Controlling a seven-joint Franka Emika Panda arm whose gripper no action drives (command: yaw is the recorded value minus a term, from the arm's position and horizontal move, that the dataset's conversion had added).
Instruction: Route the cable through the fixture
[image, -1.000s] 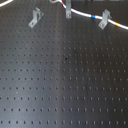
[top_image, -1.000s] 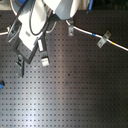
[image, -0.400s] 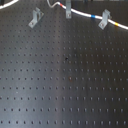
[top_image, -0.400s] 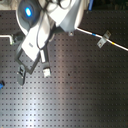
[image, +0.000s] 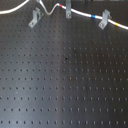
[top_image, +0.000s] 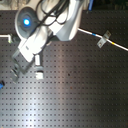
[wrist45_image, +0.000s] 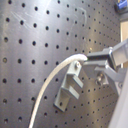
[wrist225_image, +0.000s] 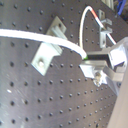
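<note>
Since a second ago the arm (top_image: 47, 27) has swung toward the second exterior view's left and lower, so its body now hides much of the upper left of that view, while the clips in the first exterior view lie as they did, but the cable near the left one has shifted into a new bend.

In both wrist views the fingers (wrist45_image: 100, 60) are clamped on the cable, the white cord coming out from between the grey pads. In the first wrist view the held cord curves away just beside one light-grey clip (wrist45_image: 70, 85), passing over its upper edge; whether it touches the clip cannot be told. In the second wrist view the cord (wrist225_image: 45, 37) runs across that same clip (wrist225_image: 47, 52), then loops on past a red band to a narrower clip (wrist225_image: 106, 34) farther off.

In the first exterior view the cable crosses the top of the dark perforated tabletop (image: 65, 85). It passes the fixture (image: 35, 19) at the first exterior view's left, dips at a small middle clip (image: 68, 11), and runs through the clip (image: 104, 20) toward the first exterior view's right, showing blue, yellow and red bands.
</note>
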